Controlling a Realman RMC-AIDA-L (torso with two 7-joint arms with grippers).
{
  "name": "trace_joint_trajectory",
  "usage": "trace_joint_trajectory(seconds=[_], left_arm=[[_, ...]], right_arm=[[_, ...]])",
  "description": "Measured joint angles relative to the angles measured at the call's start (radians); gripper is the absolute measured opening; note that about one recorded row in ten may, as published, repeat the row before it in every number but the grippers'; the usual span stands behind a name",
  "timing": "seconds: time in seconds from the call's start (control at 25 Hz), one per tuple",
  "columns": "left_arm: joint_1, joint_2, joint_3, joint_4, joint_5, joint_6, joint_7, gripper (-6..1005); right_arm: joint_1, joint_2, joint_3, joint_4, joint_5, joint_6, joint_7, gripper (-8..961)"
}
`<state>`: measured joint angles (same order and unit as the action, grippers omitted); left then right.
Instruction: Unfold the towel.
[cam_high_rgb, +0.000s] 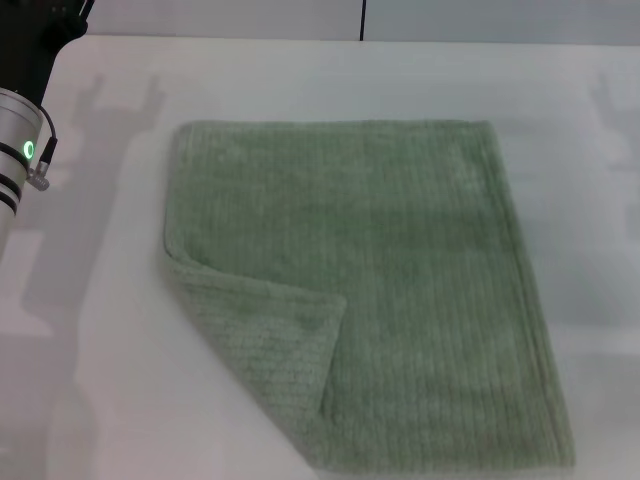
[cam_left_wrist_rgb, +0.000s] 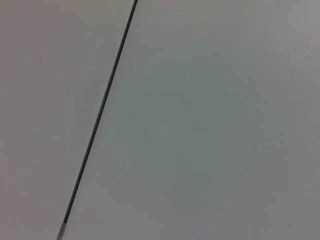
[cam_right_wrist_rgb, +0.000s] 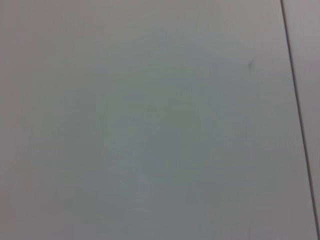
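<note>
The sage-green towel (cam_high_rgb: 380, 270) lies flat on the white table (cam_high_rgb: 90, 380) in the head view, filling the middle. Its near-left corner (cam_high_rgb: 270, 350) is folded over onto the cloth as a triangular flap; the other edges lie flat. Part of my left arm (cam_high_rgb: 22, 140) shows at the far left edge, above the table and apart from the towel; its gripper is out of view. My right arm and gripper do not show. Both wrist views show only plain pale surface with a thin dark seam, no towel and no fingers.
A dark seam (cam_high_rgb: 362, 20) runs in the wall behind the table's far edge. Bare table surface lies to the left, right and behind the towel. Shadows of the arms fall on the table at the far left and far right.
</note>
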<state>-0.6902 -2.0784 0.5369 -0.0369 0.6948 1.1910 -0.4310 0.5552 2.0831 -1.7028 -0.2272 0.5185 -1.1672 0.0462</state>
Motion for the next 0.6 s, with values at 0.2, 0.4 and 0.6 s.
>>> trace_joint_trajectory(seconds=[0.2, 0.4, 0.6], left_arm=[[0.001, 0.000, 0.000, 0.000, 0.000, 0.002, 0.000, 809], [0.002, 0.000, -0.001, 0.000, 0.000, 0.002, 0.000, 810], [0.007, 0.000, -0.005, 0.005, 0.000, 0.002, 0.000, 809]], right_arm=[[0.007, 0.000, -0.048, -0.002, 0.000, 0.037, 0.010, 770], [0.012, 0.001, -0.096, -0.006, 0.000, 0.059, 0.011, 769], [-0.002, 0.003, -0.144, -0.038, 0.000, 0.063, 0.014, 603]])
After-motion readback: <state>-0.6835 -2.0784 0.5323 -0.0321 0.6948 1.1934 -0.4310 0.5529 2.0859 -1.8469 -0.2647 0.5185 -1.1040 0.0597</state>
